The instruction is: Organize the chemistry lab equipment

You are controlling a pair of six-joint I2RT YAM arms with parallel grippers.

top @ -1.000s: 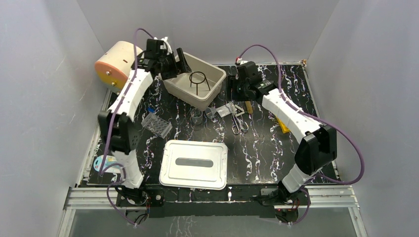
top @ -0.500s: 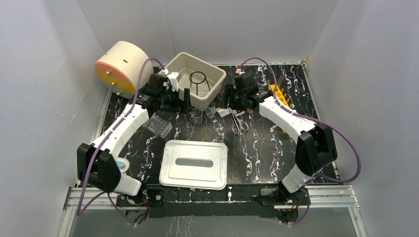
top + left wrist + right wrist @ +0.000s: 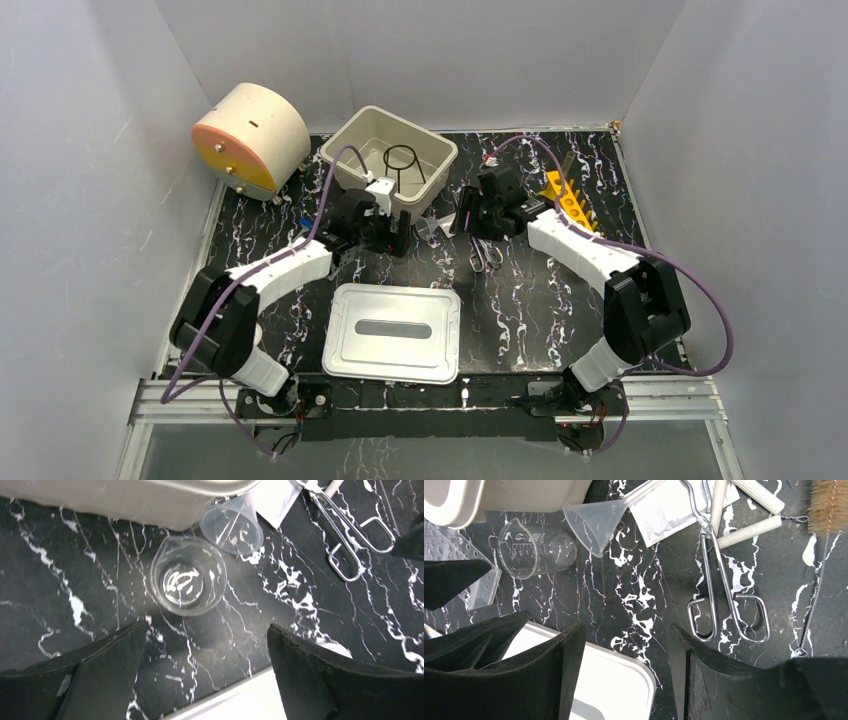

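Note:
A clear beaker (image 3: 188, 582) stands on the black marbled table, with a clear funnel (image 3: 232, 524) lying just right of it. My left gripper (image 3: 207, 630) hovers open on the beaker's near side, nothing between its fingers. Metal forceps (image 3: 724, 600) lie to the right, beside white tubes (image 3: 749, 527) and a tan-bristled brush (image 3: 830, 505). My right gripper (image 3: 626, 630) is open and empty above the table, left of the forceps' handles. The black wire ring stand (image 3: 403, 160) sits inside the beige bin (image 3: 435, 185).
A white lid (image 3: 350, 340) lies at the near centre, under both grippers' near edge. A clear tube rack (image 3: 474, 575) sits left of the beaker. A white packet (image 3: 669, 510) lies by the funnel. A cream cylinder (image 3: 250, 135) stands back left, a yellow rack (image 3: 567, 205) right.
My left arm swung from the bin's back-left rim down and forward to the beaker, its gripper opening wider. My right gripper drifted slightly nearer, staying open.

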